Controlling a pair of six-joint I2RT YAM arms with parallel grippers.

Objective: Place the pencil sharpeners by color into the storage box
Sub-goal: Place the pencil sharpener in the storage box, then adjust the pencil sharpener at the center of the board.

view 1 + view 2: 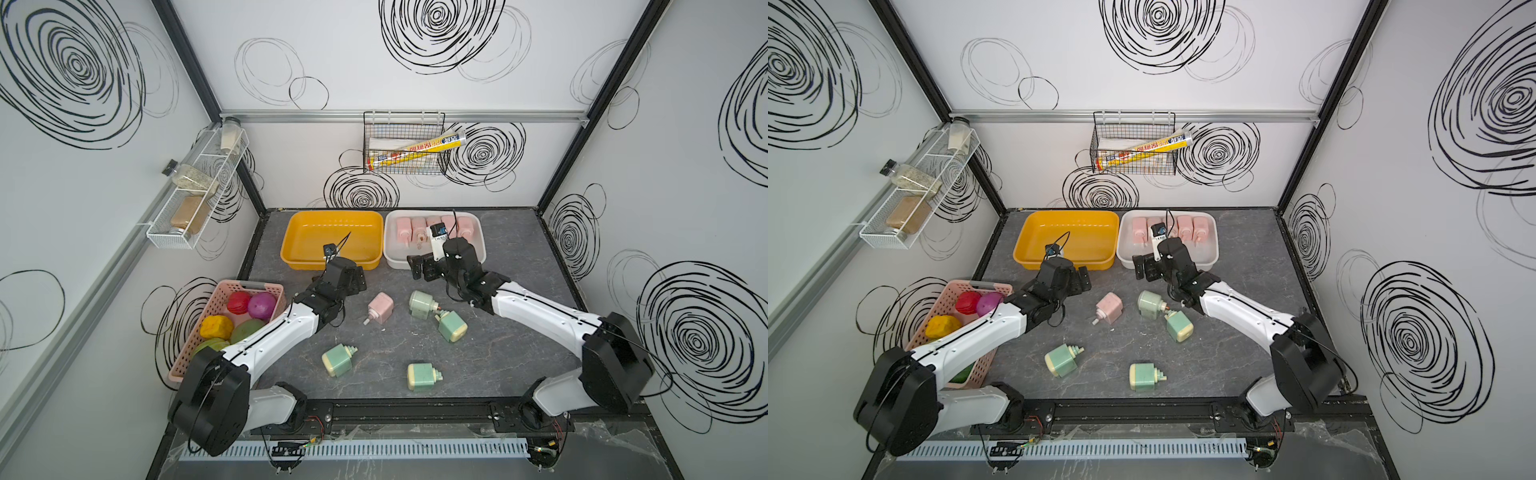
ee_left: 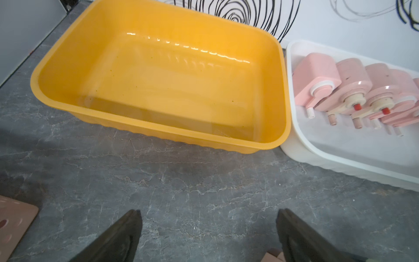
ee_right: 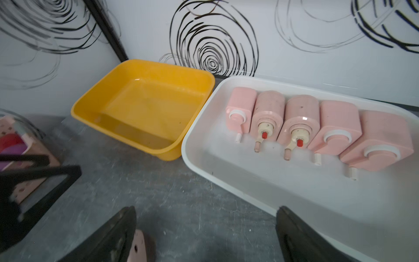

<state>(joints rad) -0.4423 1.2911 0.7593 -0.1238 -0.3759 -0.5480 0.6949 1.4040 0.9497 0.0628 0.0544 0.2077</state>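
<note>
Five pink sharpeners (image 3: 294, 127) lie in a row in the white box (image 3: 190, 149), grouped by color; one pink sharpener (image 1: 380, 308) and four green sharpeners (image 1: 337, 360) lie on the surface (image 1: 378, 386), the yellow box (image 2: 158, 132) presumably reserved for green, and my left hand (image 2: 208, 217) and right hand (image 3: 205, 215) hover open, empty.

Colour rundown: orange-yellow storage box (image 2: 158, 90), white storage box (image 3: 249, 181), and the pastel pink pencil sharpeners (image 3: 337, 118) in it, two showing red dots on cream nozzles. There's a loose pink sharpener (image 1: 381, 306) and mint green sharpeners (image 1: 337, 360) with cream ends. The tabletop (image 1: 386, 349) is dark grey marble with pale veins, and the walls (image 1: 332, 62) are white with black scribbled swirls.
</note>
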